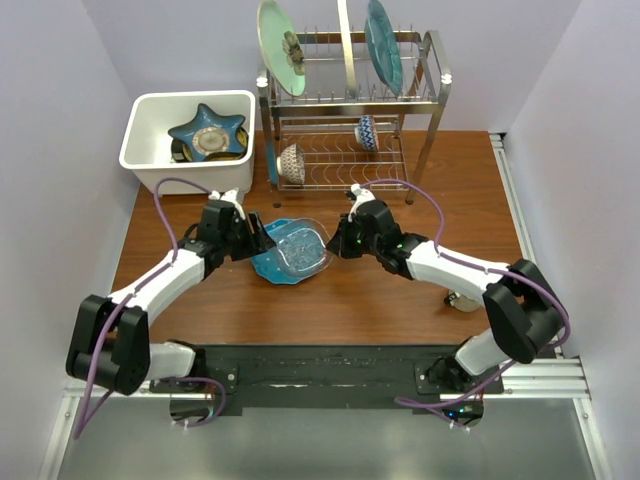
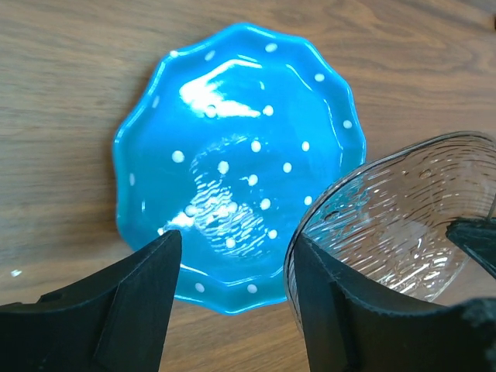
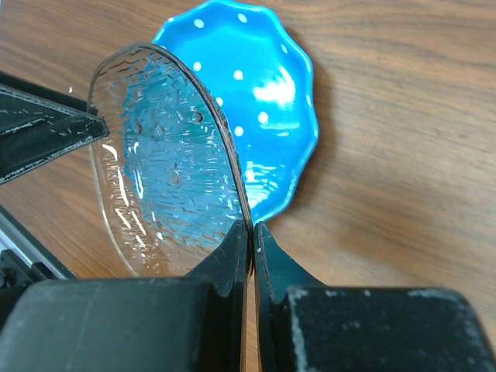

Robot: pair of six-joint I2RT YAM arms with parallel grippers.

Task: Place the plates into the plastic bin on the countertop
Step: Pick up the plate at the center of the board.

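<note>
Wooden counter (image 1: 400,300), pale walls (image 1: 180,40): the right end effector (image 3: 252,232) is clamping a clear plate (image 3: 155,170) by its rim, tilted above the blue dotted plate (image 2: 236,167), apparently for handover to the open-jawed left end effector (image 2: 236,240); the plastic bin (image 1: 135,158) is standing upper left.

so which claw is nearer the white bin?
Left. The left claw is in front of the white bin, at the blue plate; the right claw is farther right, shut on the clear plate's rim.
</note>
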